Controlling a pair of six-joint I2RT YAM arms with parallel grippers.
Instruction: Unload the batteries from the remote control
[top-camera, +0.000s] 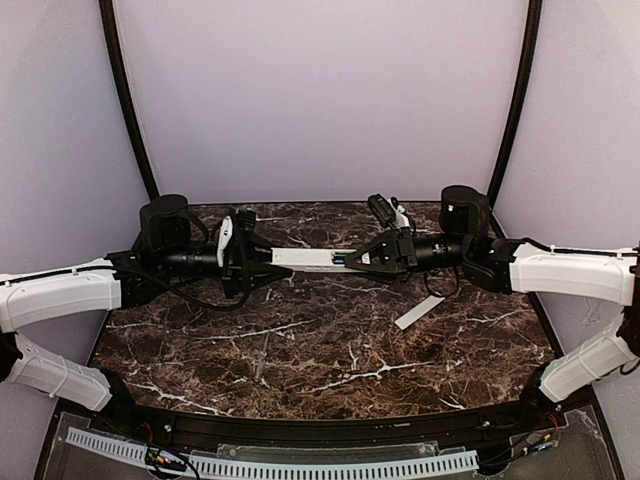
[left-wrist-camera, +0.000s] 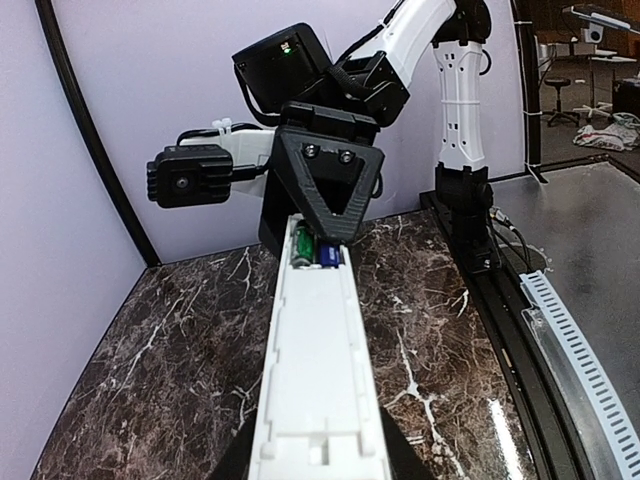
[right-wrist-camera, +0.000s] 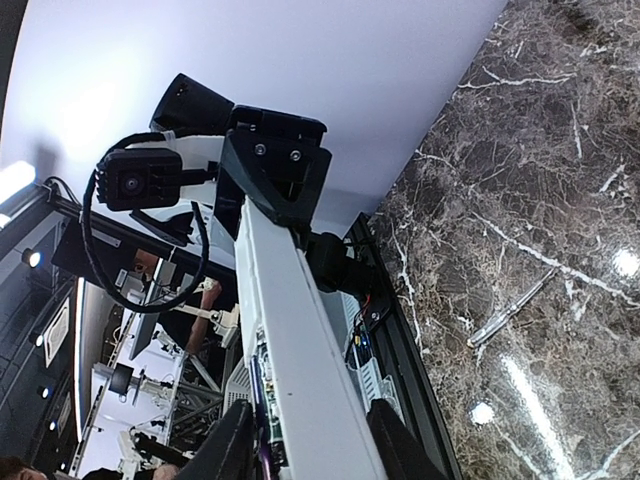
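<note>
Top view: remote control aloft over bench, long axis level, spanning left pincer to right pincer, battery end at the right pincer. Left wrist: left pincer pinches the plain end; batteries lie exposed beneath the right pincer's tip. Right wrist: right pincer astride the remote control, bite cannot be told. Hazard: an uneven squeeze may twist it loose; batteries may drop and roll.
</note>
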